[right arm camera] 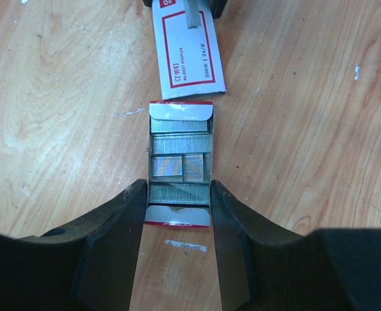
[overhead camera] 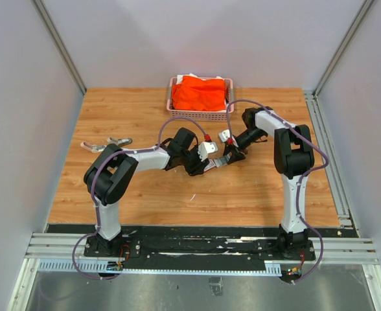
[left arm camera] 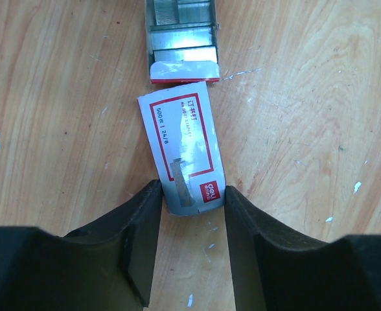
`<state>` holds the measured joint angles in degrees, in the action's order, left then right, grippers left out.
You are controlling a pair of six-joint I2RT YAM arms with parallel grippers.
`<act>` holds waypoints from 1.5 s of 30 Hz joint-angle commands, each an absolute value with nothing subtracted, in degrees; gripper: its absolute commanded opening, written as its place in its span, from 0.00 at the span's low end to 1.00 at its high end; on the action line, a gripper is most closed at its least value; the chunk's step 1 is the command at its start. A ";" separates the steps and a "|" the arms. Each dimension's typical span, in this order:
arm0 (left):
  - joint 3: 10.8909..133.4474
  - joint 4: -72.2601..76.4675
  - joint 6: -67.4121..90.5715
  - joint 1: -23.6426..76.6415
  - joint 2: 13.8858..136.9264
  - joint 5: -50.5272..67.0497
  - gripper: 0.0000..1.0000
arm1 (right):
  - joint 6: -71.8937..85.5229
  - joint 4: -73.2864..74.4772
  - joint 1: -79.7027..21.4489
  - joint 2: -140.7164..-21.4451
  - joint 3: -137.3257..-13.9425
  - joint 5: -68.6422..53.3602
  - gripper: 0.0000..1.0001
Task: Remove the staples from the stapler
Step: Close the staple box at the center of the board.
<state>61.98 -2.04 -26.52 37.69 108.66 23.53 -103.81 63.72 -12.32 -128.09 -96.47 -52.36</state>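
Near the left edge of the tabletop (overhead camera: 132, 110) lie two small silvery metal things (overhead camera: 119, 140), too small in the top view to identify.

At the middle of the tabletop, the left claw (left arm camera: 190, 194) pinches the near end of a white sleeve (left arm camera: 181, 149) with a red-bordered label. One finger presses each long side, and the sleeve lies flat on the wood. Beyond the sleeve's far end, just apart from it and in line with it, sits an open tray (right arm camera: 179, 165).

The right claw (right arm camera: 177, 194) grips this tray from the opposite end, with its fingers against the two long sides. The staples (right arm camera: 179, 129) are in the tray, silvery strips packed in rows between the tray's white end flaps. A pale scuff shows on the bare wood between the right fingers, just short of the tray's near flap.

At the middle of the far edge stands a pink basket (overhead camera: 171, 103) holding an orange cloth (overhead camera: 200, 94), well apart from both claws.
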 commanded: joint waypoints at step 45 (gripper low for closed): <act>62.44 -8.36 -31.90 39.72 112.24 21.81 0.55 | -114.52 73.74 -12.69 -130.18 -101.40 -54.34 0.46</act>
